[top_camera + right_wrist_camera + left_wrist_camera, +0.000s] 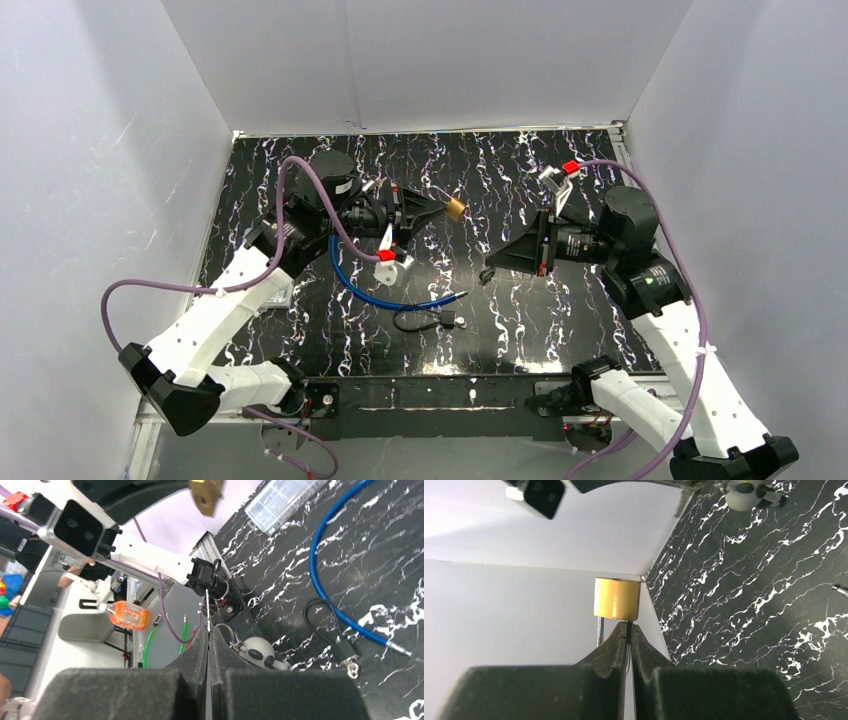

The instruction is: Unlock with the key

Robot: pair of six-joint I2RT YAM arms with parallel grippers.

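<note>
A small brass padlock (455, 208) hangs above the far middle of the bench (520, 330), gripped by its shackle (600, 630). The thin key (487, 273) is held apart from it, nearer and to the right.

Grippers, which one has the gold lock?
The left gripper: it is shut on the shackle of the brass padlock. The right gripper pinches a thin metal key.

The right gripper (208, 632) rises from the bottom centre, its jaws pressed together on a key (206, 607) seen edge-on as a thin metal strip. A brass padlock (205, 495) sits at the top edge. At right, a blue cable (313, 565) curves over the black marbled table (390, 555).
</note>
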